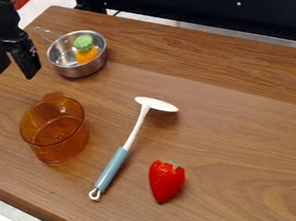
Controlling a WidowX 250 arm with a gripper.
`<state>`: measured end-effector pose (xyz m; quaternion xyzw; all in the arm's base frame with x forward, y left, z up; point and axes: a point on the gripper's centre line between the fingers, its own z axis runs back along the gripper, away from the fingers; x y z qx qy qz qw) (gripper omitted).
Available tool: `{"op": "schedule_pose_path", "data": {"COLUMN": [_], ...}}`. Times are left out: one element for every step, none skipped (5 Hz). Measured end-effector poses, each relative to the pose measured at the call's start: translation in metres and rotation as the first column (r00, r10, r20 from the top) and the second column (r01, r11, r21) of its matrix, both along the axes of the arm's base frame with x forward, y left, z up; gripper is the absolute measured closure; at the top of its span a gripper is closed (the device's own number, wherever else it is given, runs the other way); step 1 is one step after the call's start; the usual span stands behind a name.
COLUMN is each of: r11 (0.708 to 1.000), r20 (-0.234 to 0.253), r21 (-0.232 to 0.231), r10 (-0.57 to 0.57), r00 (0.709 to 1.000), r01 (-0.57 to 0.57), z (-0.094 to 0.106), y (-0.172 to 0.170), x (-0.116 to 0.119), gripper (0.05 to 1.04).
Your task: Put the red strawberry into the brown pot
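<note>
The black gripper (16, 64) hangs at the upper left, its two fingers spread apart with nothing between them, above the table and left of the metal pan. Below and to its right stands the brown pot (55, 127), see-through amber and upright, with nothing inside. The red strawberry (166, 181) lies on the table toward the lower middle, right of the pot and far from the gripper, its green leaf end pointing up and its tip toward the bottom edge.
A metal pan (66, 69) holding an orange and green toy (85, 48) stands at the upper left. Between pot and strawberry lies a utensil with a white head and blue handle (111, 170). The wooden table (248, 136) ends at a black rail behind.
</note>
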<state>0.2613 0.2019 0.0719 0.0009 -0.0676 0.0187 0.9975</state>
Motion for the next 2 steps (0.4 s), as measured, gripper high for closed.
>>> {"op": "schedule_pose_path", "data": {"r11": [1.0,0.997], "r20": [-0.032,-0.095], "r21": [-0.023,-0.031], "r10": [-0.008,-0.08], "r00": [0.999,0.992], "r01": [0.007,0.077], "z": [-0.012,-0.017], "y": [-0.004,-0.02], "x": [-0.004,-0.02], "gripper": [0.083,0.083]}}
